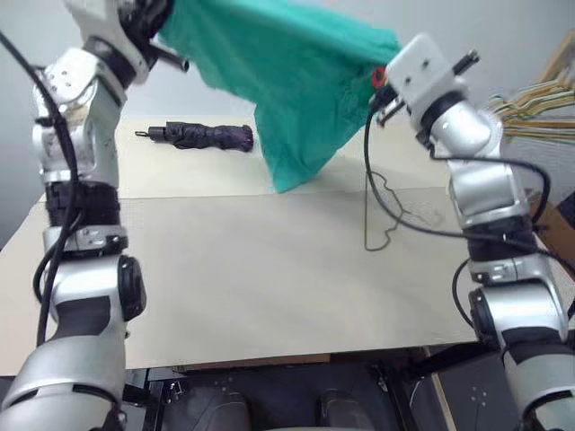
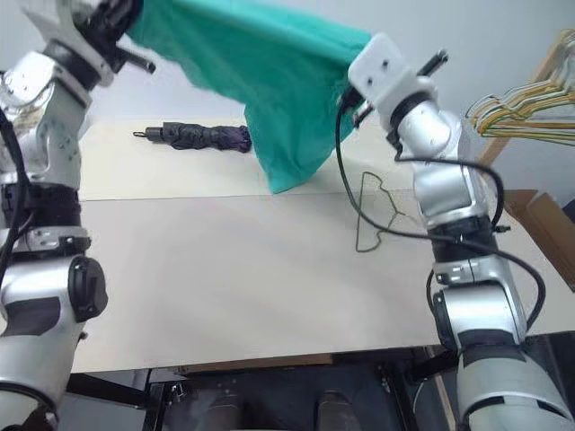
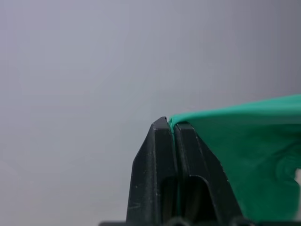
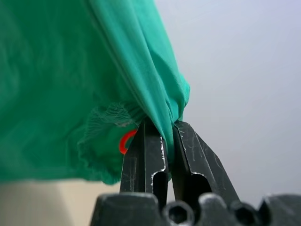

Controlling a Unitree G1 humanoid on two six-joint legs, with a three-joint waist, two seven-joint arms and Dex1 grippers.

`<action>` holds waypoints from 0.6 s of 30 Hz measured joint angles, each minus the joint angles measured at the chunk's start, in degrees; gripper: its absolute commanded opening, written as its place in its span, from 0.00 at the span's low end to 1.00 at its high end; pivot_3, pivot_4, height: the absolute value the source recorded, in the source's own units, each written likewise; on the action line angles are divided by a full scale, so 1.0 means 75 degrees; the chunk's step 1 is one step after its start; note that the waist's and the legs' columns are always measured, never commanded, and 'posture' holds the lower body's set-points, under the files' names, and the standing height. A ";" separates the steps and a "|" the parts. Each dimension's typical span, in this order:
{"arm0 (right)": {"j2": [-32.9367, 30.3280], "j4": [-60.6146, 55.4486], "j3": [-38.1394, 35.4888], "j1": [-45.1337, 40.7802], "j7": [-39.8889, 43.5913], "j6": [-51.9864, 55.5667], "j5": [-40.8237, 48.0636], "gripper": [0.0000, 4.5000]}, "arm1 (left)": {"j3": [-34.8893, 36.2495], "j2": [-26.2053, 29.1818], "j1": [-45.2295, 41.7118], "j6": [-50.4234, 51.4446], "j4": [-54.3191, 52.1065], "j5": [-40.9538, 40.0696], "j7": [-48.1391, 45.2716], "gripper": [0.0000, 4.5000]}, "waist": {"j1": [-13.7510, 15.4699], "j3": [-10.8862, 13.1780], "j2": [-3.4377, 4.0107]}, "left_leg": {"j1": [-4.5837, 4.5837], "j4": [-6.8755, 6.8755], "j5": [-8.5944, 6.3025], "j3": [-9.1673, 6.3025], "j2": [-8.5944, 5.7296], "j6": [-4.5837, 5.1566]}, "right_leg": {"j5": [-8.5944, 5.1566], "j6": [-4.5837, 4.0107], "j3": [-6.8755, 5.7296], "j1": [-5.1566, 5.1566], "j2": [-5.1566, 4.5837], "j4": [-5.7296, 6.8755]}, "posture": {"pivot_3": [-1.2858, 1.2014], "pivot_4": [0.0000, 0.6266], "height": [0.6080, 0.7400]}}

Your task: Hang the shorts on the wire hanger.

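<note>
I've got the shorts (image 1: 287,81) stretched in the air btwn both arms: left end effector (image 3: 171,129) clamped on one edge, right end effector (image 4: 167,136) clamped on the other. Wire hanger (image 2: 373,215) lies on the bench (image 1: 225,278), below right end effector.

We see plain teal-green cloth shorts (image 1: 287,81) with a small red-orange mark beside the black fingers of the right gripper (image 4: 169,127), a thin olive-green wire hanger (image 2: 375,214) on the beige table (image 1: 243,278), a dark purple folded umbrella (image 1: 202,136), and yellow, green and tan hangers (image 1: 535,103).
</note>
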 measured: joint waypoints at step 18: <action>-0.1857 -0.2488 0.1888 0.3583 0.4365 -0.1547 -0.0575 0.15 | -0.1437 0.3403 0.6486 -0.0013 -0.3924 0.0506 -0.4331 0.00 | 0.0243 0.0003 0.0003 | 0.0095 0.0007 -0.0001 0.0005 0.0010 0.0016 | -0.0001 -0.0012 0.0008 0.0066 0.0015 0.0010 | 0.54 0.00 1.00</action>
